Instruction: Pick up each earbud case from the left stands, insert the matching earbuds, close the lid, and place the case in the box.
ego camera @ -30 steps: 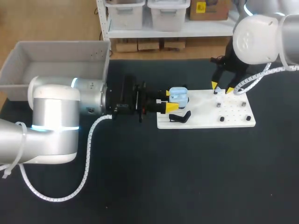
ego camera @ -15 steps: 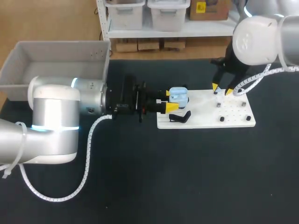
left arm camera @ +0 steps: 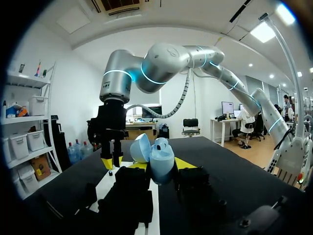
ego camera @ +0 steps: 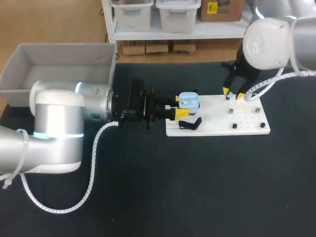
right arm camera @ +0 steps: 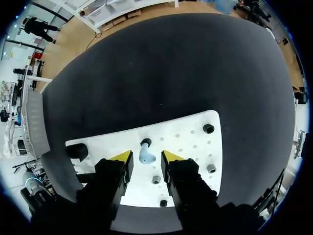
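Observation:
My left gripper [ego camera: 180, 109] is shut on a light blue earbud case [ego camera: 188, 102] with its lid open, held just over the left end of the white board [ego camera: 217, 117]. In the left wrist view the case [left arm camera: 159, 157] sits between the yellow fingers, lid tipped back. My right gripper [ego camera: 232, 93] hangs over the board's far edge. Its fingers stand open on either side of a light blue earbud [right arm camera: 145, 157] beside a black peg [right arm camera: 145, 142], with small gaps to it. That right gripper [left arm camera: 110, 160] also shows beyond the case.
A black stand [ego camera: 190, 123] lies on the board's near left corner. Several small pegs [ego camera: 230, 111] stick up from the board's right half. A grey bin [ego camera: 59, 61] stands at the back left of the black table.
The right gripper's fingers have drawn a little closer together around the earbud and shifted slightly left. The left arm and the case have not moved.

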You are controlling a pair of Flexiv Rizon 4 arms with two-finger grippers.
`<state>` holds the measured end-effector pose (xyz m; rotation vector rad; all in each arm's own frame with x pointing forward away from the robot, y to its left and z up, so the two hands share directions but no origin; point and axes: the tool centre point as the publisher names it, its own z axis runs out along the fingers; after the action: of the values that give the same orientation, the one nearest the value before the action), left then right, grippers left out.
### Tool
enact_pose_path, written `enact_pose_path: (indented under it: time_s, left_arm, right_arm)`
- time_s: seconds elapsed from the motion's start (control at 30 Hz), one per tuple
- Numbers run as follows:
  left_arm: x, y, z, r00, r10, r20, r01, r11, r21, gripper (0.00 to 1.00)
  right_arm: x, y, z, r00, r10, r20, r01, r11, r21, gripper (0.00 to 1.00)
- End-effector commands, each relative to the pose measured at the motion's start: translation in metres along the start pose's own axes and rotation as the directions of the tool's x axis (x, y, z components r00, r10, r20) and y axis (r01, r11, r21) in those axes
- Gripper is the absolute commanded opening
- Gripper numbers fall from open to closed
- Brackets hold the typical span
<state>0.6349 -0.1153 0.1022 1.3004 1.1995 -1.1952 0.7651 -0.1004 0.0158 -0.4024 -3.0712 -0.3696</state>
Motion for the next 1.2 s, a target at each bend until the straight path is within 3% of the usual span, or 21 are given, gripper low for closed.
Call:
enact_pose_path:
  time_s: [0.03,0.8,0.87,1.0,1.2]
  left_arm:
    - [0.0006,-0.0015,0.0003,1.000,0.003,0.002,-0.003,1.000,-0.006,0.00]
    - [0.0006,-0.0015,0.0003,1.000,0.003,0.002,-0.003,1.000,-0.006,0.00]
    - [0.0006,-0.0015,0.0003,1.000,0.003,0.002,-0.003,1.000,-0.006,0.00]
    - [0.0006,-0.0015,0.0003,1.000,0.003,0.002,-0.003,1.000,-0.006,0.00]
    - [0.0006,-0.0015,0.0003,1.000,0.003,0.002,-0.003,1.000,-0.006,0.00]
  right_arm:
    - [-0.0027,-0.0009,0.0012,1.000,0.003,0.000,-0.003,1.000,-0.001,0.36]
    - [0.0026,0.0013,0.0027,1.000,-0.006,0.004,0.006,1.000,0.007,0.27]
    - [0.0028,0.0013,0.0023,1.000,-0.007,0.004,0.007,1.000,0.007,0.24]
    - [0.0019,-0.0001,0.0007,1.000,-0.004,0.008,0.004,1.000,0.005,0.00]
    - [0.0030,-0.0041,-0.0028,1.000,-0.002,0.011,0.002,1.000,0.008,0.00]
